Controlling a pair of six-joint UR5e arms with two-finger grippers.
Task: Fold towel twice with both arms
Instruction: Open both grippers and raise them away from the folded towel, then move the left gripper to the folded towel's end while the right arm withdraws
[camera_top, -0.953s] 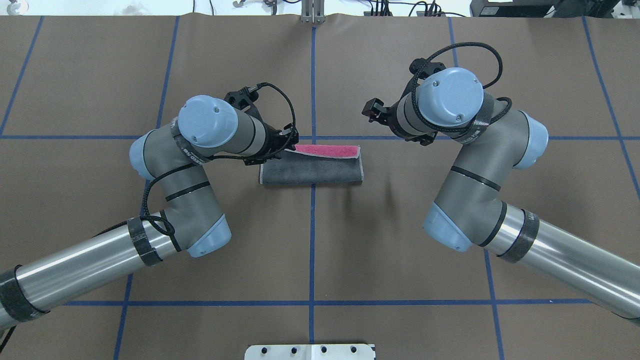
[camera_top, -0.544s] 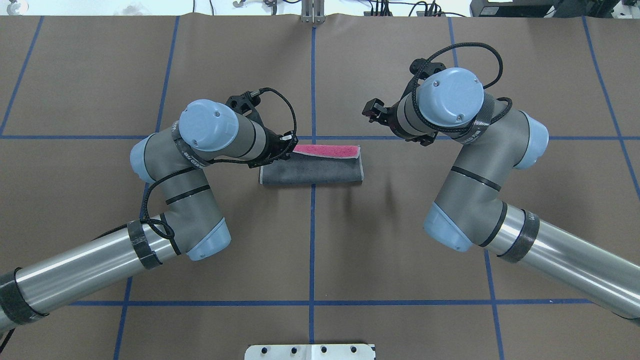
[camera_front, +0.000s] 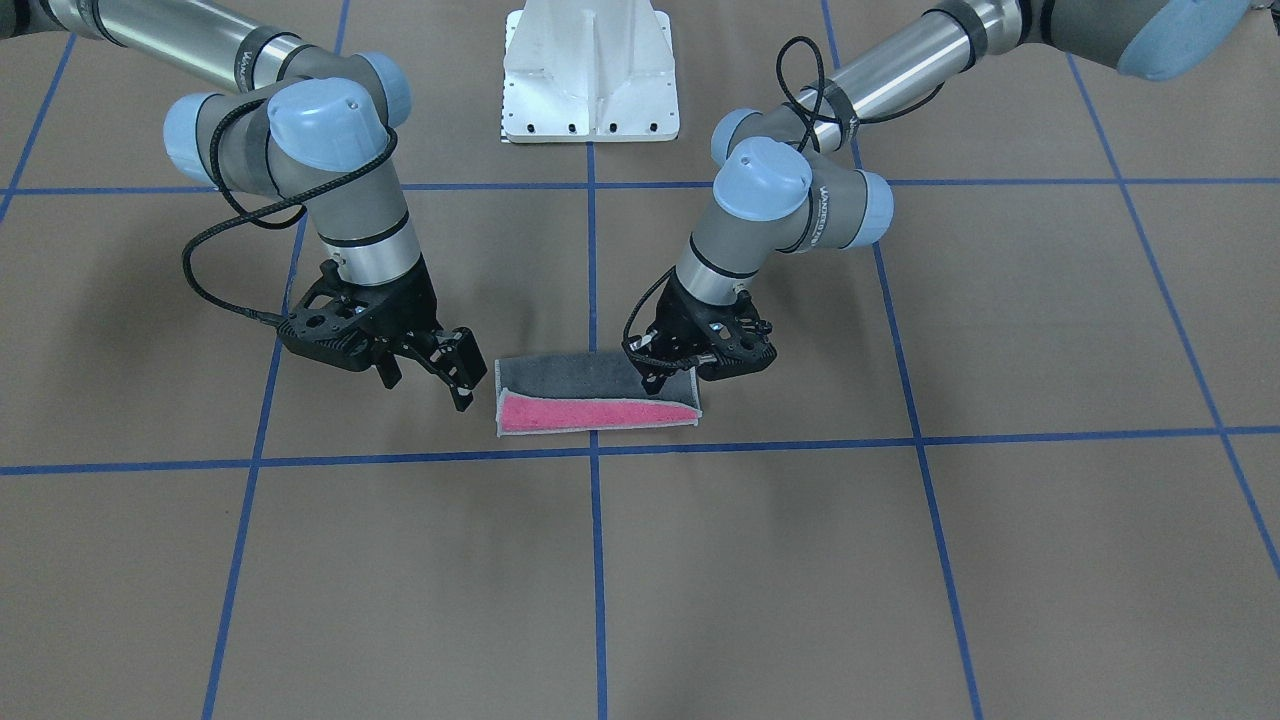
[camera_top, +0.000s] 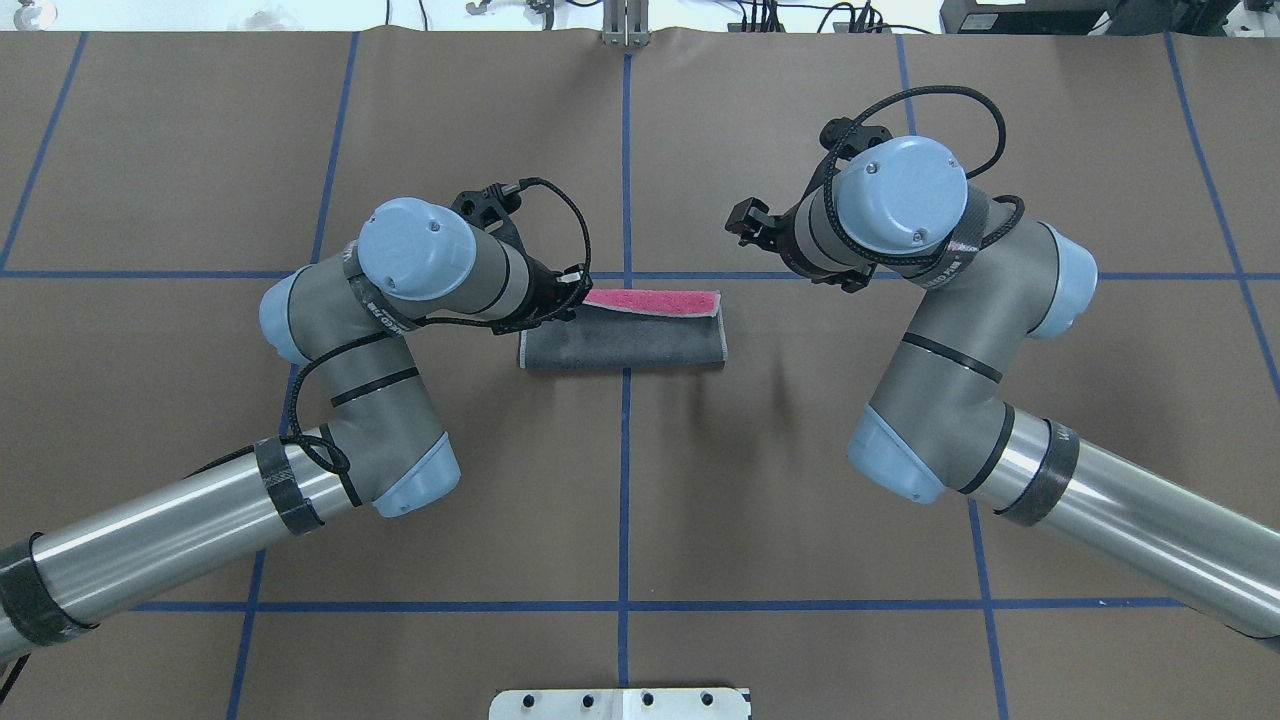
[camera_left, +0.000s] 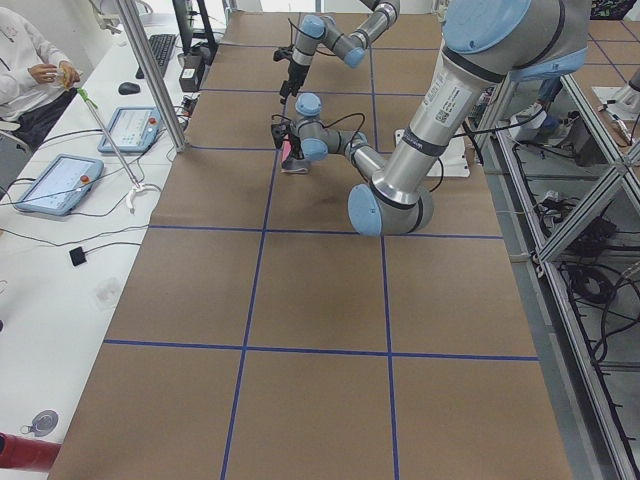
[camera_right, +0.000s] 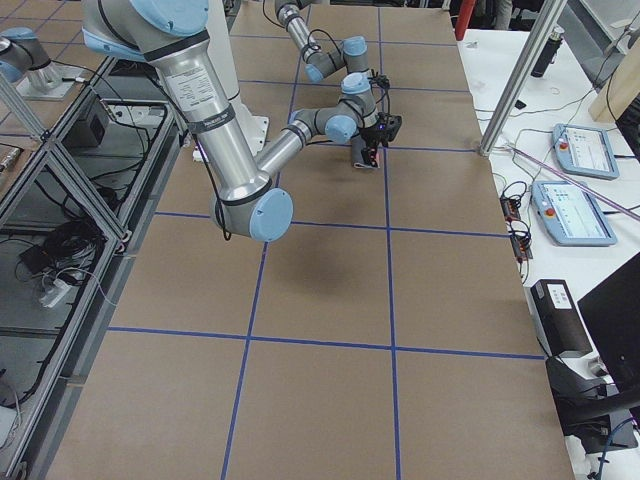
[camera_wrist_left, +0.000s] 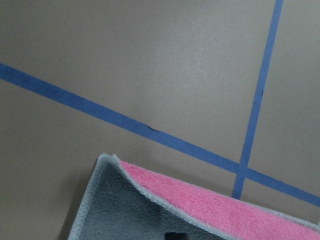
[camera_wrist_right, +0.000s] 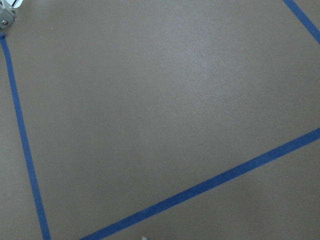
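The towel (camera_top: 620, 342) lies folded into a long strip at the table's middle, dark grey on top with a pink band (camera_front: 585, 414) along its far edge. My left gripper (camera_front: 668, 378) (camera_top: 565, 293) is down at the towel's left end and appears shut on the top layer's corner. In the left wrist view the grey corner (camera_wrist_left: 107, 200) curls up slightly over the pink face. My right gripper (camera_front: 428, 385) (camera_top: 748, 225) hangs open above the table just off the towel's right end, holding nothing. The right wrist view shows only table.
The brown table cover is marked with a grid of blue tape lines (camera_top: 626, 150). The white pedestal base (camera_front: 590, 75) stands at the robot's edge. A side bench with tablets (camera_left: 60, 185) and a seated person (camera_left: 30, 60) is beyond the far edge.
My left arm has edged slightly toward the robot's side, and the pink band's left end looks unchanged. The right arm has not moved.
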